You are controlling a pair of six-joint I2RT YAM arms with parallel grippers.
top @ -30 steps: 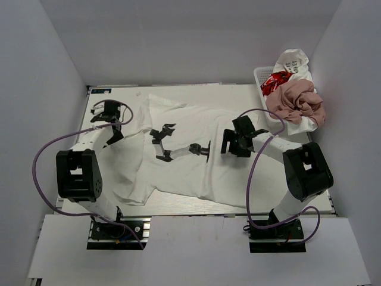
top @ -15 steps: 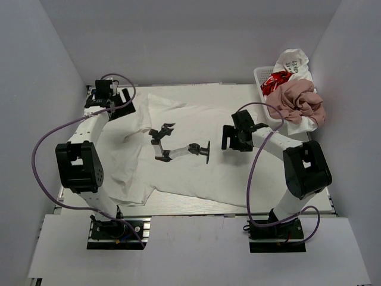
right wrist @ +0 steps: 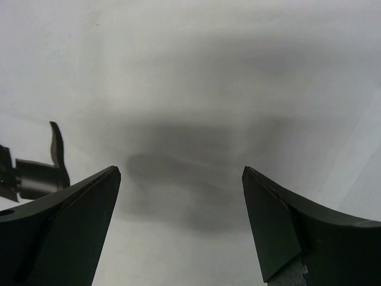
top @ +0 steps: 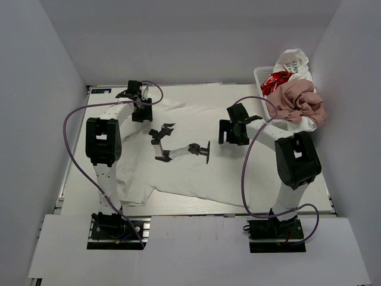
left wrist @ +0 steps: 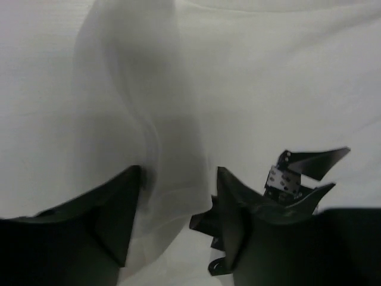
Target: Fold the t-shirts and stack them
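Observation:
A white t-shirt (top: pixel 196 167) with a black front mark (top: pixel 178 146) lies spread on the table. My left gripper (top: pixel 140 111) is at the shirt's far left corner. In the left wrist view the gripper (left wrist: pixel 178 196) has its jaws partly apart, with a raised fold of white cloth (left wrist: pixel 161 179) between them and the black mark (left wrist: pixel 297 173) to the right. My right gripper (top: pixel 229 132) hovers over the shirt's right part. In the right wrist view it (right wrist: pixel 181 179) is wide open and empty above flat cloth.
A white lattice basket (top: pixel 260 74) stands at the back right. It holds a dusty pink tee (top: pixel 297 101), a tee with red print (top: pixel 275 80) and a white tee with lettering (top: pixel 293 62). Grey walls enclose the table.
My left arm has swung from the table's left edge up and right to the shirt's far left corner. My right gripper has shifted slightly toward the far side.

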